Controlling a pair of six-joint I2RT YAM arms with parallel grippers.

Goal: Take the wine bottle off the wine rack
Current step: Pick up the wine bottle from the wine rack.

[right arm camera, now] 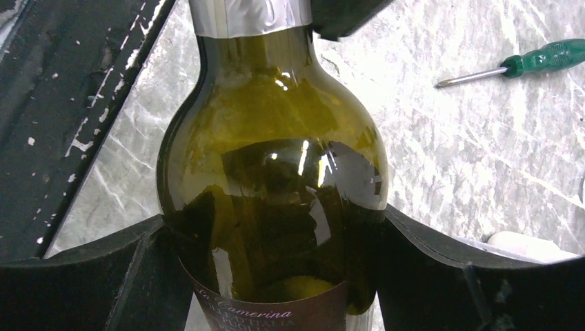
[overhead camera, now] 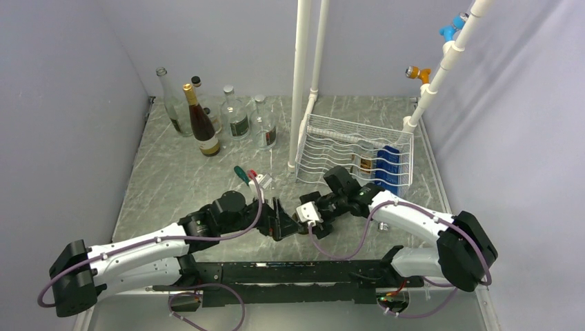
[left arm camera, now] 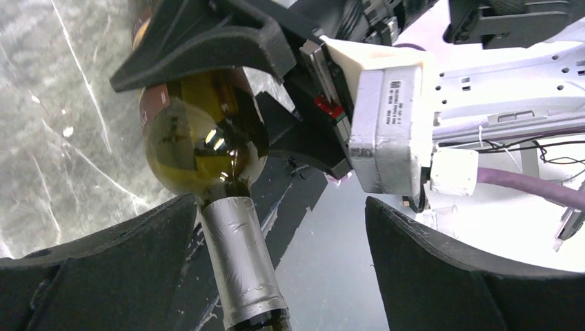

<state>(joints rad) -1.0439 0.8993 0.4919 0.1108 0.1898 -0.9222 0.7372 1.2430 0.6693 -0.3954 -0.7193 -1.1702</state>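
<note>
Left tool (left arm camera: 279,203), jaws wide apart either side of the foil neck and gripping nothing, faces the right tool (right arm camera: 276,234), closed on the body of the wine bottle (right arm camera: 276,138), held tilted, neck up, low at the desk's (overhead camera: 172,186) near edge. Beyond lies a green screwdriver (overhead camera: 241,174); farther right stands the wine rack (overhead camera: 345,141), well apart. The bottle is off the rack; seemingly only setting it down is left.

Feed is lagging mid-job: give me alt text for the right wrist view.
An olive-green wine bottle fills the frame, gripped at its body between the two black fingers of the right pincer, silver-foiled neck pointing up the frame. A green-handled screwdriver lies on the marbled grey table at upper right.
</note>
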